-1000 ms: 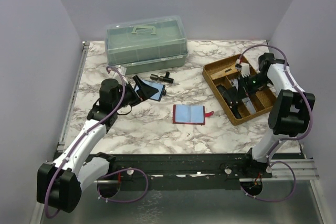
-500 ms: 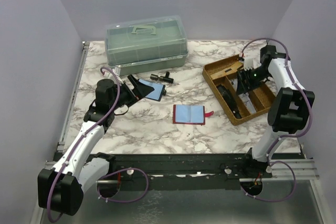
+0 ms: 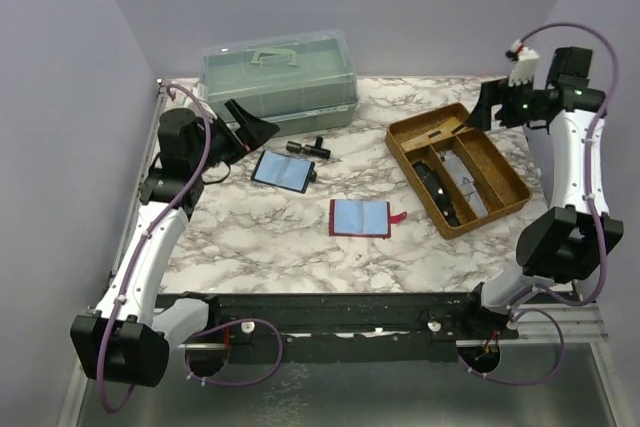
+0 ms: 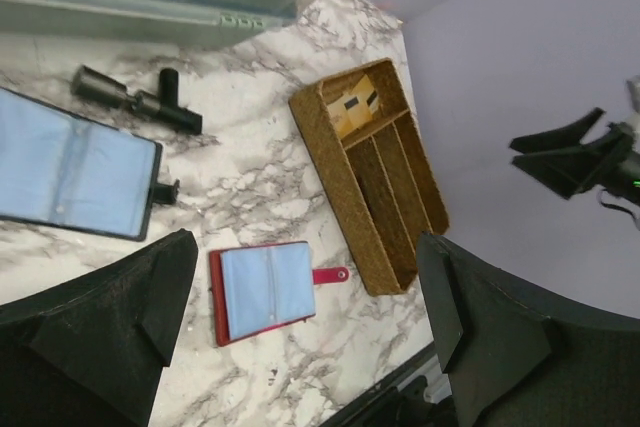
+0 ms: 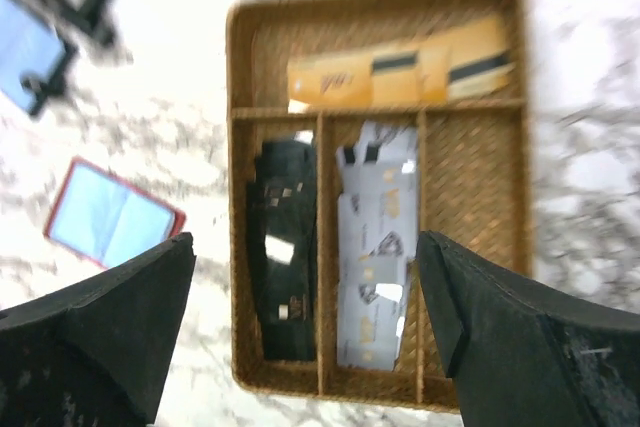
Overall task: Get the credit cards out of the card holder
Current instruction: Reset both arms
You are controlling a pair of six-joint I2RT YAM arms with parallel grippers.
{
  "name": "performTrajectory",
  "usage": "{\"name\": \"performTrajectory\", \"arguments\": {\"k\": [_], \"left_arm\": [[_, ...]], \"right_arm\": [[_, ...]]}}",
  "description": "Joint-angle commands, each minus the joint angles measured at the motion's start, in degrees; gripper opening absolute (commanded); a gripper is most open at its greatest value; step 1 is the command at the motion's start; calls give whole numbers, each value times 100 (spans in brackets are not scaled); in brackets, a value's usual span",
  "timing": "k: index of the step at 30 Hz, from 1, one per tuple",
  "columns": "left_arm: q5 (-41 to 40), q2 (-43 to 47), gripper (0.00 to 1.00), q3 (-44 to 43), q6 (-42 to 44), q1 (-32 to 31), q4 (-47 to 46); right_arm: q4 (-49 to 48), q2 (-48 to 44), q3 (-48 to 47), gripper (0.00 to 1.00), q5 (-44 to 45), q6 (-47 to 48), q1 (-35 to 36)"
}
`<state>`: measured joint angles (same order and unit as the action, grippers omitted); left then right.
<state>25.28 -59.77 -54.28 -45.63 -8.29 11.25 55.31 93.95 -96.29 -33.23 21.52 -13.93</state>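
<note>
Open small red folding wallet (image 3: pixel 360 217) lies mid-frame on the marble worktop (image 3: pixel 290 247); pale grey cards (image 3: pixel 462 179) fill the woven brown tray's (image 5: pixel 236 197) middle slot at right. The left end effector (image 3: pixel 256 120) and right end effector (image 3: pixel 487 110) hover open, empty

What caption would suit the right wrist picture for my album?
Open right gripper hovering over a wicker tray of sorted cards; the red card holder lies open beside it.
</note>
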Motion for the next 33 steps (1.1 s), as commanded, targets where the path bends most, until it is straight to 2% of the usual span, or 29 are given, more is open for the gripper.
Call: {"name": "performTrajectory", "arguments": {"k": [1,3,5,8,12,16,26,33], "left_arm": [[-269,-362,99,-1081,876,337,1045],[-295,-549,99,-1444,916,541,1218],[-209,-730,99,-1759,887,751,1296],[-137,-1012,99,-2211,888,990,1410],[-104,-1259,99,-2593,932,1006,1471],[-9,-1305,99,-2663,939,1022,1487],[33,-1080,99,-2479,1006,1019,1592],[29,-1019,99,-2491,1054,1016,1646]], "right_arm": [[-555,-182,-658,99,-900,-989,-639],[-798,-210,-718,99,-1389,-1452,-1033],[-1057,-286,-753,99,-1380,-1821,-1219],[-1043,-373,-991,99,-1082,-1877,-1226],[-900,-499,-1222,99,-1174,-1792,-1231],[-1293,-729,-835,98,-1379,-2387,-1230],[-2140,-1307,-172,99,-1295,-2792,-1231],[-1961,-1290,-248,99,-896,-2957,-1230]]}}
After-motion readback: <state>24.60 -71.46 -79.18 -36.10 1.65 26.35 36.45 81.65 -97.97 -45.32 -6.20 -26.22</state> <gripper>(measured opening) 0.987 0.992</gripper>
